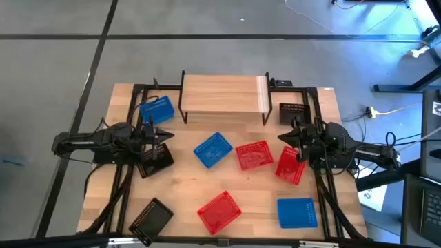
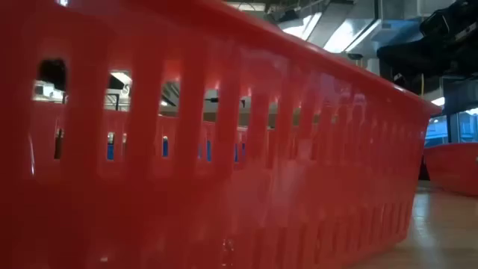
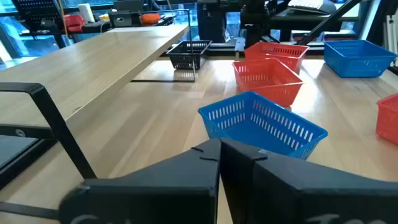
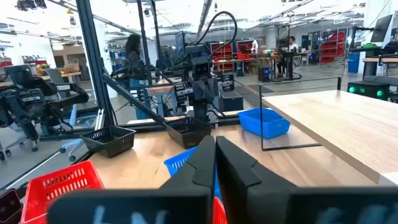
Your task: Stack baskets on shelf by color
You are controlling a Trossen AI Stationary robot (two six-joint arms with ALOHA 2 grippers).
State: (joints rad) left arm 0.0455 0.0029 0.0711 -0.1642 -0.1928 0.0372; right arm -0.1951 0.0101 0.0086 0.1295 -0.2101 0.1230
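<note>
Baskets (image 1: 213,150) lie scattered and tilted on table (image 1: 179,200), shelf (image 1: 224,95) bare. Left gripper (image 1: 167,135) and right gripper (image 1: 284,138) jaws closed, empty. Risk: skewed grab, crooked stack.

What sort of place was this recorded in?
Probably a robotics lab or open workshop: a wooden table inside a black frame on grey concrete floor, with workbenches, computer gear and more equipment behind, and a person standing there.
</note>
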